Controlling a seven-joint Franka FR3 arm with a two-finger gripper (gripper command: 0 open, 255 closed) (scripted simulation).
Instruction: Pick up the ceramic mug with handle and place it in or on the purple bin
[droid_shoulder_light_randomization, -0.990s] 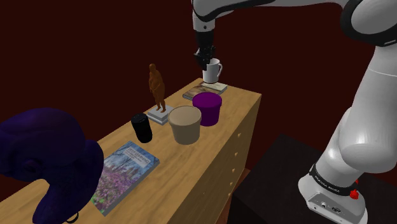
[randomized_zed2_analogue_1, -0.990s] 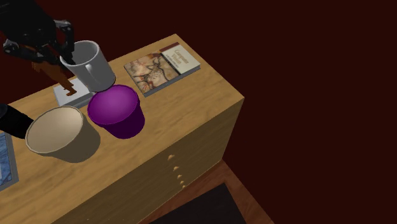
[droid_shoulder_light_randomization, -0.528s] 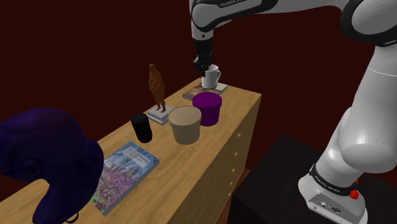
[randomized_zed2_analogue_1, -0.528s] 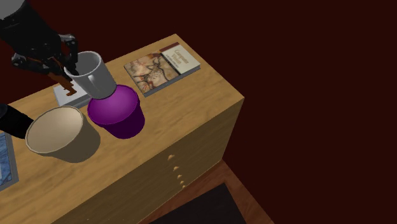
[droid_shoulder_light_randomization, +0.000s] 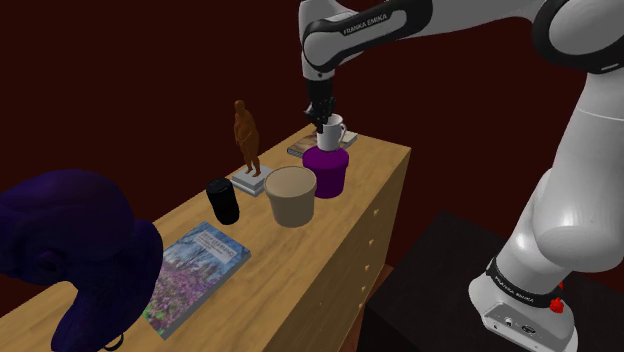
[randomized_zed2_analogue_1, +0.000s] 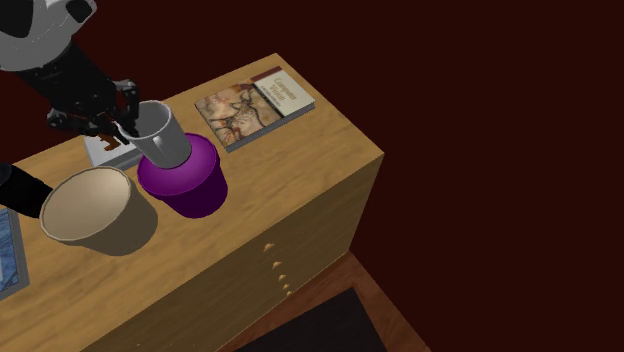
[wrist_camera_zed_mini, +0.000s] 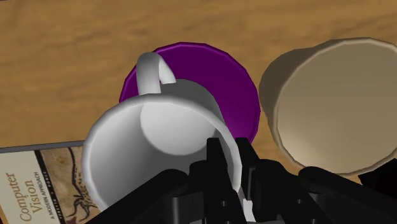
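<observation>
My jaws are clenched on the rim wall of the white handled mug (randomized_zed2_analogue_1: 165, 136). It hangs upright directly over the round purple bin (randomized_zed2_analogue_1: 192, 188), base at the bin's mouth, so the drop lies straight down.

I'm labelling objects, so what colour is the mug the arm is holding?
Plain white, inside and out; the mug shows best in the wrist view.
</observation>
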